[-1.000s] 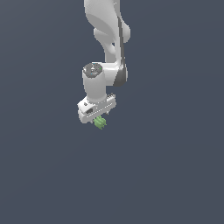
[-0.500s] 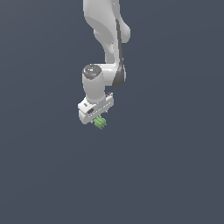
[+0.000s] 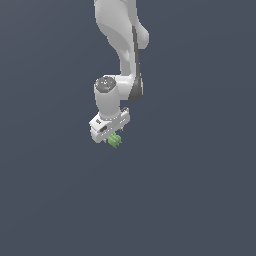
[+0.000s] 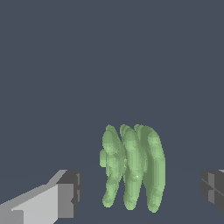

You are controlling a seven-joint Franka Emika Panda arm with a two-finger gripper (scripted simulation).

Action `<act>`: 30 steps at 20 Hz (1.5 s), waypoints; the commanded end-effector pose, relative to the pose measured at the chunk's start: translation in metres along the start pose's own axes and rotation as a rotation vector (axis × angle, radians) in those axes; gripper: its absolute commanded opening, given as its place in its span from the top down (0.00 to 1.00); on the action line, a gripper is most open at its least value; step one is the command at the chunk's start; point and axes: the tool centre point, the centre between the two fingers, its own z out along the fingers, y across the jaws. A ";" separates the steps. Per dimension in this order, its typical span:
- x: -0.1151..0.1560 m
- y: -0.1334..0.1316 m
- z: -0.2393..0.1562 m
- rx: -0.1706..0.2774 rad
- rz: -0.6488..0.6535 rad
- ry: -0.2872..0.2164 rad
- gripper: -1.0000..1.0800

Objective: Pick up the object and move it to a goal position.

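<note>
gripper [image 3: 114, 138]: pointing down, hanging from the white arm [image 3: 122, 45] over plain grey ground.
fingers [image 4: 65, 194]: wrist view shows clear gaps either side of the block; they do not grip it yet.
object [image 3: 114, 140]: green ridged block, between the fingertips, just under the palm.
step: likely approach phase; no goal marker visible.

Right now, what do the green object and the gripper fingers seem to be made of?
The green object looks like soft matte plastic or rubber: ridged lobes, dull shading, no sharp highlights. As a render, it leaves this open. The gripper fingers look like hard matte plastic or painted metal: flat grey faces, dark pads.
</note>
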 end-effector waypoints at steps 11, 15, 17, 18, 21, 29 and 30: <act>-0.001 0.000 0.040 0.001 -0.003 0.000 0.04; -0.001 0.000 0.040 0.001 -0.003 0.000 1.00; -0.001 0.000 0.040 0.001 -0.003 0.000 1.00; -0.001 0.000 0.040 0.001 -0.003 0.000 1.00; -0.001 0.000 0.040 0.001 -0.003 0.000 1.00; 0.010 -0.004 0.025 -0.001 -0.003 0.000 1.00; 0.013 -0.005 0.021 -0.001 -0.003 0.000 1.00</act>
